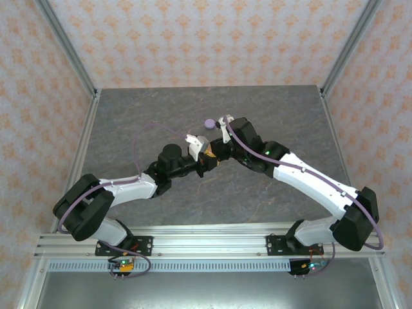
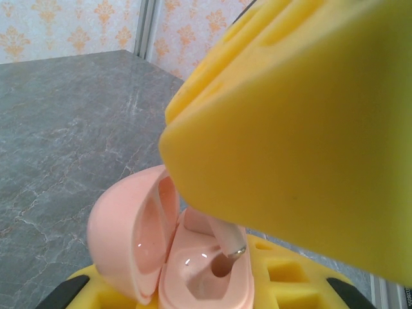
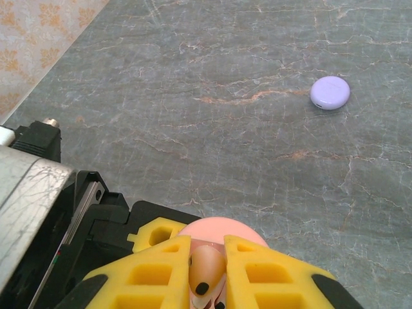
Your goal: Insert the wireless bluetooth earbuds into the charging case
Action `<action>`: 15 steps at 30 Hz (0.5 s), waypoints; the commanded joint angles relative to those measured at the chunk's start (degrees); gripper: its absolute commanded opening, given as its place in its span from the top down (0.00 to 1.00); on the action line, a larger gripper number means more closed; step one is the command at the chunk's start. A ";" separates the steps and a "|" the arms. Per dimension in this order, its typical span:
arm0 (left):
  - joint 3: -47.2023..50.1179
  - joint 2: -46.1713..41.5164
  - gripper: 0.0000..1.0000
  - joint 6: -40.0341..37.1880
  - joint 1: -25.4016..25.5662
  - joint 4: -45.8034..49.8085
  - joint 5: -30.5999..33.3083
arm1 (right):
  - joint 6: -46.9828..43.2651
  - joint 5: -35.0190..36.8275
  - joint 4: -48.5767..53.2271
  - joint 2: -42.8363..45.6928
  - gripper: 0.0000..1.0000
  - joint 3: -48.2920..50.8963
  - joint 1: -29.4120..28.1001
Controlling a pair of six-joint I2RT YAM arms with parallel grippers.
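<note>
Earbud, pink, pinched tight in my right gripper, stem tip just dipping into the open pink case that my left gripper clamps. Not seated yet. Lilac case shut, well apart on table; other buds: can't tell.

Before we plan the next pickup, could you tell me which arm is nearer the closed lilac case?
Right. The right arm reaches just right of the lilac case; the left arm ends farther off, toward the near edge.
</note>
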State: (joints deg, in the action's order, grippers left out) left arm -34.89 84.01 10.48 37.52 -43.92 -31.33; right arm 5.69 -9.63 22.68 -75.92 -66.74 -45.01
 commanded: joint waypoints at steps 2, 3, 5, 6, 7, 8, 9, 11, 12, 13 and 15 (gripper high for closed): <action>-2.01 -1.71 0.92 0.33 0.36 0.22 -0.74 | -0.86 1.42 0.44 -0.41 0.82 -0.43 -0.34; -2.02 -1.73 0.92 0.42 0.39 0.15 -0.77 | -0.86 1.50 0.44 -0.46 0.82 -0.40 -0.34; -2.13 -1.84 0.92 0.50 0.36 0.39 -0.81 | -0.90 2.02 0.52 -0.71 0.82 -0.32 -0.34; -2.12 -1.91 0.92 0.43 0.36 0.49 -0.84 | -0.86 2.07 0.69 -0.87 0.82 -0.38 -0.34; -2.19 -2.00 0.92 0.50 0.36 0.67 -0.84 | -0.86 2.23 0.79 -0.94 0.82 -0.36 -0.34; -2.17 -2.08 0.92 0.51 0.36 0.68 -0.96 | -0.89 2.27 0.79 -1.07 0.82 -0.38 -0.42; -2.25 -2.09 0.92 0.51 0.36 0.68 -1.08 | -0.92 2.31 0.79 -1.15 0.82 -0.32 -0.42; -2.29 -2.09 0.92 0.51 0.36 0.90 -1.10 | -0.88 2.48 1.01 -1.49 0.82 -0.41 -0.50; -2.28 -2.09 0.92 0.51 0.37 0.90 -1.08 | -1.02 2.67 1.10 -1.62 0.82 -0.45 -0.66; -2.34 -2.06 0.92 0.67 0.32 1.01 -0.94 | -1.19 3.13 1.29 -1.82 0.82 -0.62 -1.05; -2.37 -2.09 0.92 0.78 0.36 1.03 -0.60 | -1.73 4.15 1.73 -2.03 0.82 -1.02 -1.88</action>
State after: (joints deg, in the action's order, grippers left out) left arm -35.33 83.99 10.70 37.52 -42.52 -31.33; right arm 5.45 -8.05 22.70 -77.34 -66.74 -45.89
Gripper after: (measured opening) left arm 0.240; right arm 0.181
